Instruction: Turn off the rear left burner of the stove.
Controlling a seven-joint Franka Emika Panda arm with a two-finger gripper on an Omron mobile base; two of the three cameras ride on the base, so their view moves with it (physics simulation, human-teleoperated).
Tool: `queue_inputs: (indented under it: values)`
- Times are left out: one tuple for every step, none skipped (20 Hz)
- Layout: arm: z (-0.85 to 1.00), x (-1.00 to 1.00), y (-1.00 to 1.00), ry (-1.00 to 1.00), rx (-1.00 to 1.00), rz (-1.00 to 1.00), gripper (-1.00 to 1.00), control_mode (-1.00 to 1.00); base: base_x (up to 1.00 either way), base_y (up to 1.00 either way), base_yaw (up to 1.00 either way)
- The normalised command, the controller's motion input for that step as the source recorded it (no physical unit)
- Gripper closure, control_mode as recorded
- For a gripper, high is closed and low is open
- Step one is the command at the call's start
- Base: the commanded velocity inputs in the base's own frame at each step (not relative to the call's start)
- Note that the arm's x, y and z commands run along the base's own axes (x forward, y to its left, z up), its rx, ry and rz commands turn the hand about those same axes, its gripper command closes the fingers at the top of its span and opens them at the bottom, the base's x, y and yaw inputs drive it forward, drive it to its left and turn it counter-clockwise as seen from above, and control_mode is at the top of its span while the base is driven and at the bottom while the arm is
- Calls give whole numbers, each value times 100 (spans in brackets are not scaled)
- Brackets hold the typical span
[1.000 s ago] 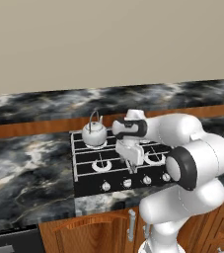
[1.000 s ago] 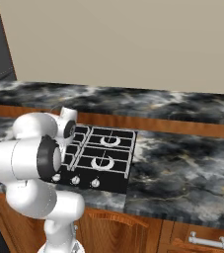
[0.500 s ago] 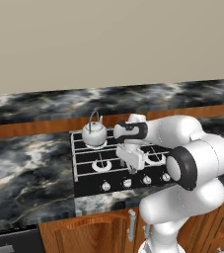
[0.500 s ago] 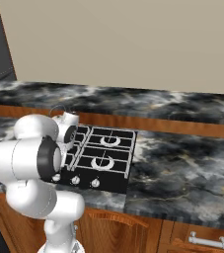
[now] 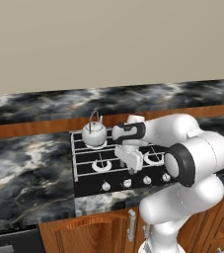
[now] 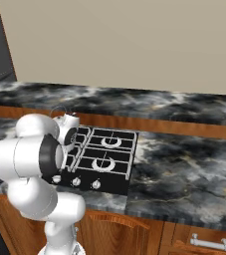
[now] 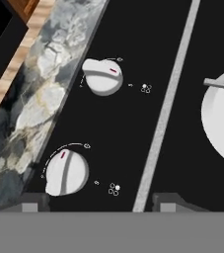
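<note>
Gripper (image 7: 93,205) hangs low over the stove's (image 5: 86,184) front strip, and your hand view shows its two dark fingertips (image 7: 32,203) apart with nothing between them, so it is released; just above the tips sits one silver knob (image 7: 66,172), its red mark turned toward the edge, and a second knob (image 7: 102,76) lies further along the same strip; a pale grate bar (image 7: 165,106) runs beside both; in your left base view the hand is above the knob row, and the rear left burner (image 5: 95,144) sits under a small kettle (image 5: 94,132); dark marble counter (image 6: 184,169) surrounds the stove.
</note>
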Motion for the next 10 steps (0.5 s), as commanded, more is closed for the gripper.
queue_inputs:
  values:
    - [-34, 0, 0, 0, 0, 0, -100, -100, 0, 0, 0]
    - [-34, 0, 0, 0, 0, 0, -100, -100, 0, 0, 0]
    - [-36, 0, 0, 0, -1, 0, -100, -100, 0, 0, 0]
    - [-39, 0, 0, 0, -2, 0, -100, -100, 0, 0, 0]
    - [-36, -9, 1, 0, -2, 0, -100, -100, 0, 0, 0]
    - [-39, -9, 4, 2, -1, 0, -100, -100, 0, 0, 0]
    - [-37, -13, 6, 2, -2, 0, -100, -100, 0, 0, 0]
    - [-37, -10, 6, 5, -3, 0, -100, -100, 0, 0, 0]
    - [-36, -16, 6, 5, -3, 1, -100, -100, 0, 0, 0]
    - [-42, -13, 7, 9, -2, 1, -100, -100, 0, 0, 0]
